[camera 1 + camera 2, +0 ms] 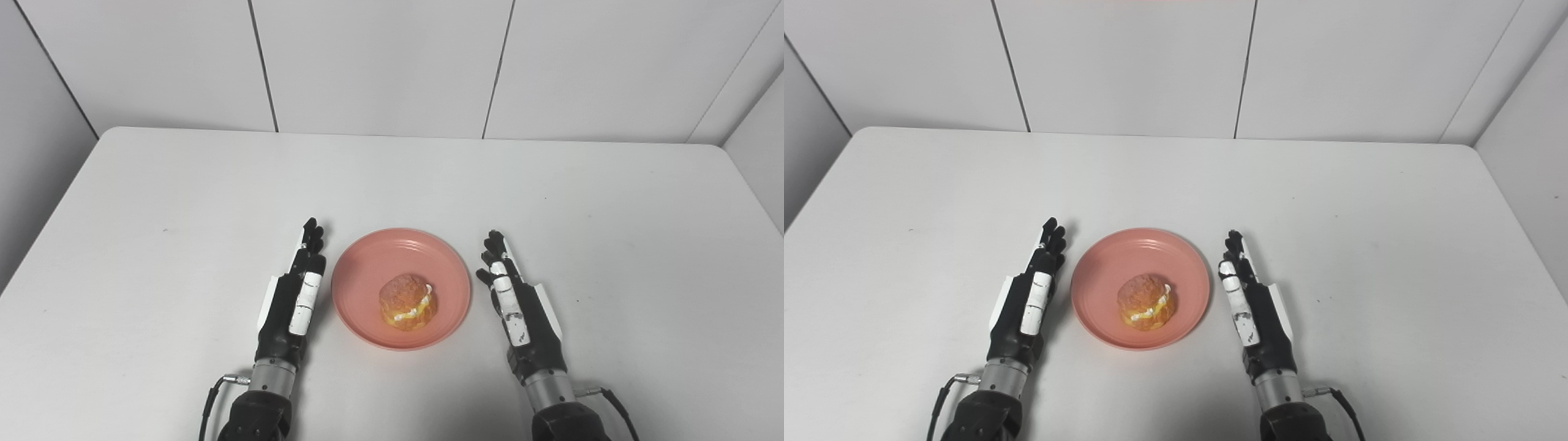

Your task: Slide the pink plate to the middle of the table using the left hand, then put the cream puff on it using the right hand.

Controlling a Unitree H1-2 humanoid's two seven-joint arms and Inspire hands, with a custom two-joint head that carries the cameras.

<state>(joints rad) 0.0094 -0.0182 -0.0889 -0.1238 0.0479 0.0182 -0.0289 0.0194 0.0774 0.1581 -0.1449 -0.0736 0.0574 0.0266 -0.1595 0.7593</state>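
- Cream puff (407,302) is sitting on the pink plate (367,257), a little toward the near right of its well, and the plate is lying about mid-width on the white surface (184,202), on its near half.
- Left hand (294,294) is resting just beside the plate's left rim, fingers extended and holding nothing.
- Right hand (517,300) is lying just beside the right rim, also extended and empty.
- Both steps are looking finished, so the work in hand is judged to be a clean retreat.
- Doing that well is meaning lifting each hand away from the rim without nudging the plate.
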